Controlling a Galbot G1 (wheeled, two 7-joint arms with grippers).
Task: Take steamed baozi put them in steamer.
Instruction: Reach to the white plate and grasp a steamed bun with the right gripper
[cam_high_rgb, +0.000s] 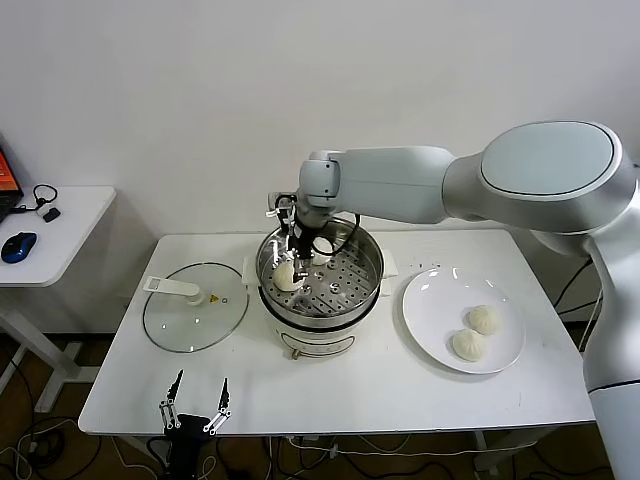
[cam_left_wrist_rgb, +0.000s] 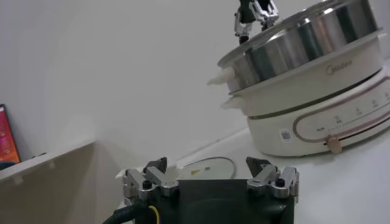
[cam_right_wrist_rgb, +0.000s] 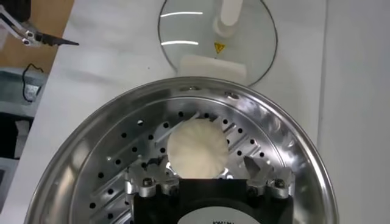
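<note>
The steamer (cam_high_rgb: 322, 300) is a shiny steel pot on a white base in the middle of the table, with a perforated tray (cam_right_wrist_rgb: 109, 176) inside. My right gripper (cam_high_rgb: 305, 245) hangs over its left half, open. One baozi (cam_right_wrist_rgb: 196, 149) rests on the tray between the spread fingers, seen from the head as a baozi (cam_high_rgb: 286, 276) near the left wall. A pale shape (cam_high_rgb: 320, 261) just behind the gripper is mostly hidden. Two more baozi (cam_high_rgb: 484, 319) (cam_high_rgb: 468, 344) lie on the white plate (cam_high_rgb: 430, 300) at the right. My left gripper (cam_high_rgb: 195, 405) is parked open at the table's front edge.
The glass lid (cam_high_rgb: 195, 308) with its white handle lies flat left of the steamer. A side table (cam_high_rgb: 60, 225) with a blue mouse (cam_high_rgb: 18, 246) stands further left. From the left wrist the steamer's base (cam_left_wrist_rgb: 317, 115) rises close ahead.
</note>
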